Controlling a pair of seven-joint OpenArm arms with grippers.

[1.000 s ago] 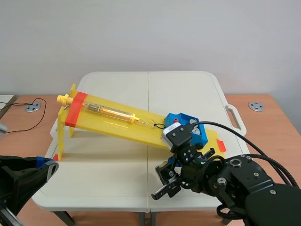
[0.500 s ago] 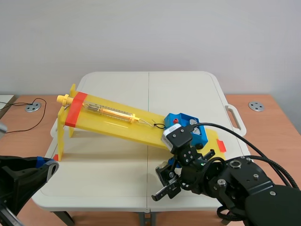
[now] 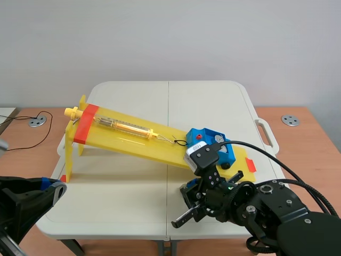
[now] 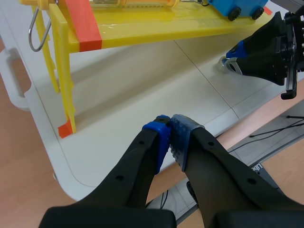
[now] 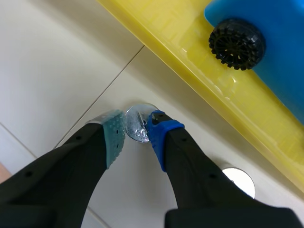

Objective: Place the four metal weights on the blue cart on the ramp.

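- Robotics lab or test room, not a home or a shop.
- Black robot arms point(image 3: 277, 213) come in over the near edge of a white folding table point(image 3: 133, 101).
- School-physics kit on it: yellow ramp point(image 3: 133, 144), spring scale point(image 3: 125, 126) lying on the slope, blue cart point(image 3: 213, 144) at the low end, metal weight point(image 5: 137, 127) stamped "50".
- Orange-red tape marks point(image 3: 251, 165) near the table's right edge.
- Wooden desks point(image 3: 309, 138) flank the table's left and right edges, each with a round cable grommet point(image 3: 290, 120).
- Plain bare wall point(image 3: 170, 37) behind the far edge.
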